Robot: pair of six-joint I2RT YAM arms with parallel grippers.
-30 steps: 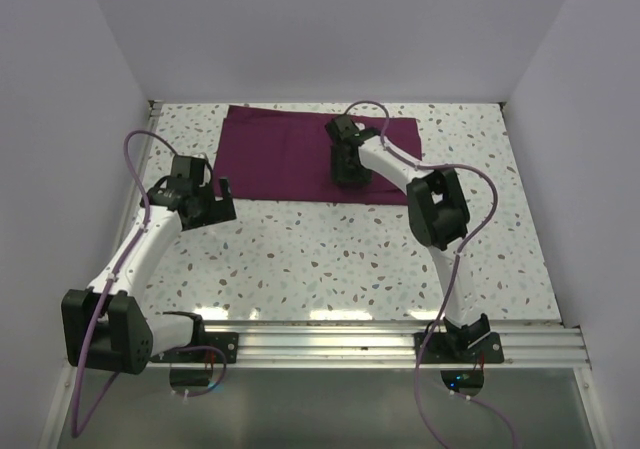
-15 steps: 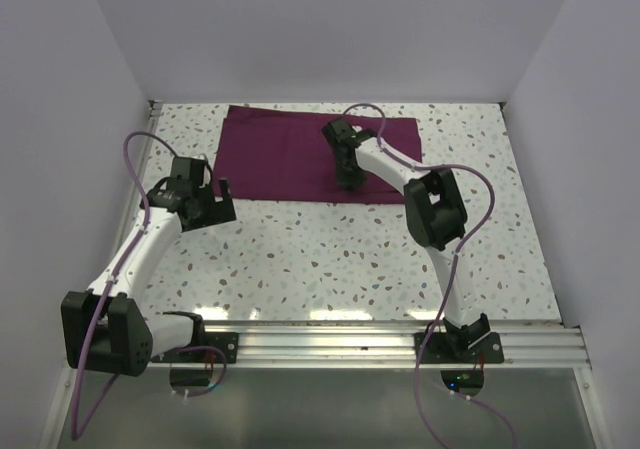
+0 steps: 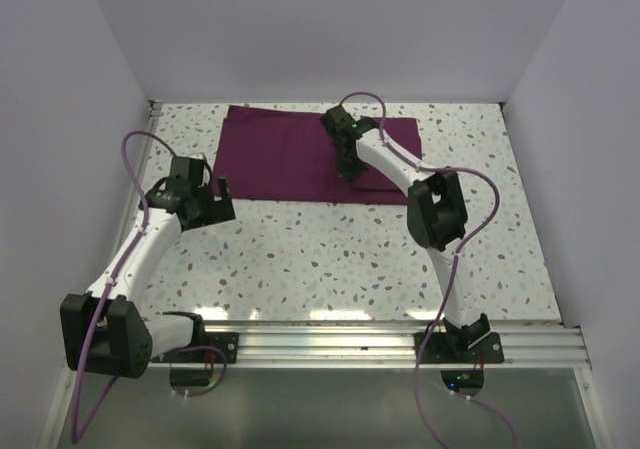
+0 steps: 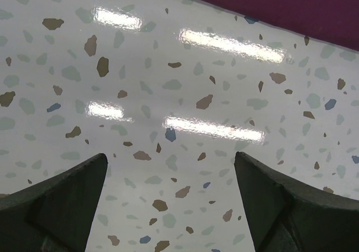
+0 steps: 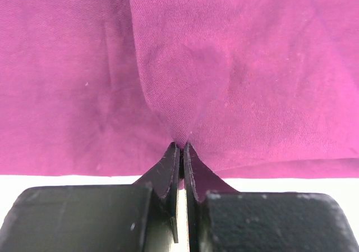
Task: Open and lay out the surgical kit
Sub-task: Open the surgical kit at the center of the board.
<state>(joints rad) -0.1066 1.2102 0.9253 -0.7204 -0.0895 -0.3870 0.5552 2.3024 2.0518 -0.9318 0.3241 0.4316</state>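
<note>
We see the matte maroon cloth wrap (image 3: 290, 159) lying flat, top centre on the glossy speckled table (image 3: 330, 259). Our right gripper (image 5: 180, 148) pinches a puckered fold at its lower edge; the left gripper (image 4: 171, 168) gapes, holding nothing.

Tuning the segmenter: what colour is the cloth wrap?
Plain magenta-purple. The cloth wrap shows best in the right wrist view.

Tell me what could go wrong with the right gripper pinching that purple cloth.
1. The right gripper holds only a small fold of the cloth at its very tips, so it may slip out on lifting.
2. The left gripper hangs open over the table, pinning nothing, so the whole cloth could drag.
3. Anything wrapped inside is hidden and might spill.
</note>
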